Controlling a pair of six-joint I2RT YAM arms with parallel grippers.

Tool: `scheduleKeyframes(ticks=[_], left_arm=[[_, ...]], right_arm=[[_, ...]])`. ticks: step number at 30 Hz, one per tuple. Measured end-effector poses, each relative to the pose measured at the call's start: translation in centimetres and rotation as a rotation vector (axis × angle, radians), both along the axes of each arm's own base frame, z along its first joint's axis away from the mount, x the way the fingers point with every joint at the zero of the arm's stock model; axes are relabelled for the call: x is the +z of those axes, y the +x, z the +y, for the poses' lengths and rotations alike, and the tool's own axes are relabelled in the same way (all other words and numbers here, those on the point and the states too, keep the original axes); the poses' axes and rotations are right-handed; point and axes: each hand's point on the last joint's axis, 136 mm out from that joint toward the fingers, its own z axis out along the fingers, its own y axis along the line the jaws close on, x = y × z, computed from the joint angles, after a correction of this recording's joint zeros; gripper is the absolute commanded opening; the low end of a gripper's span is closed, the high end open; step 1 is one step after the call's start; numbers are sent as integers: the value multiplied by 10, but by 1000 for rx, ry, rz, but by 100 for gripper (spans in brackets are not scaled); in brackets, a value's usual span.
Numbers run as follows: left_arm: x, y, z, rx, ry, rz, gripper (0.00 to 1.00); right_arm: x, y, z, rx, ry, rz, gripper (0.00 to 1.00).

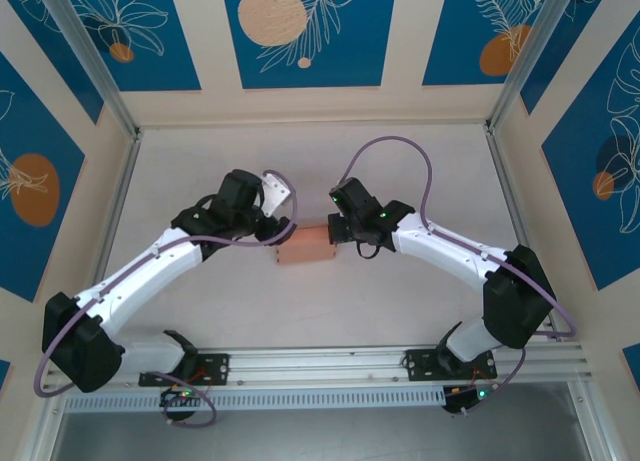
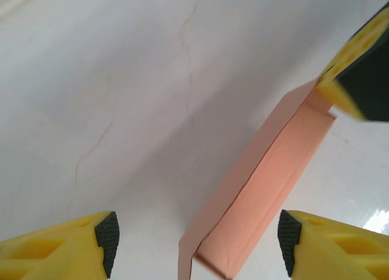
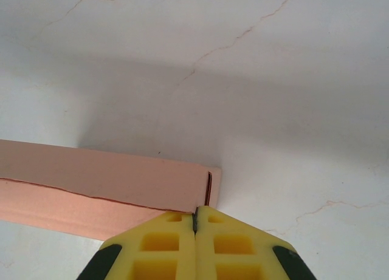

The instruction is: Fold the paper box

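Note:
The salmon-pink paper box [image 1: 303, 248] lies as a small flat rectangular box in the middle of the white table, between both grippers. My left gripper [image 1: 272, 233] is at its left end and stands open. In the left wrist view the box [image 2: 267, 177] runs diagonally away from between the spread fingers, with my left gripper [image 2: 196, 240] straddling its near end without touching it. My right gripper [image 3: 196, 214] is shut, and its closed tips press against the box [image 3: 91, 177] at its right end. That yellow finger [image 2: 358, 79] also shows at the box's far end.
The white tabletop [image 1: 300, 161] has thin cracks in it. An aluminium rail [image 1: 330, 361] runs along the near edge by the arm bases. Blue-and-cream patterned walls with metal posts [image 1: 95, 66] enclose the back and sides.

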Motion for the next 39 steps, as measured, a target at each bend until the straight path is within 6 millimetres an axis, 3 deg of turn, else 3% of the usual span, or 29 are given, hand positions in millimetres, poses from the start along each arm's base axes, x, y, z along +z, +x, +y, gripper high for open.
scheduleKeyframes(ticks=[7, 12, 20, 25, 35, 39], left_arm=[[-28, -12, 25, 92, 117, 141, 59], [-37, -11, 34, 121, 154, 164, 49], [-52, -10, 32, 116, 172, 211, 45], [-53, -10, 30, 115, 163, 219, 34], [-57, -13, 27, 152, 129, 262, 32], [-60, -15, 25, 167, 107, 292, 24]], right_arm=[[1, -2, 3, 9, -2, 2, 0], [2, -5, 3, 16, -9, 6, 0], [2, -6, 3, 23, -14, 9, 0], [2, -7, 4, 26, -14, 9, 0], [2, -7, 4, 26, -14, 9, 0], [2, -7, 5, 27, -14, 9, 0]])
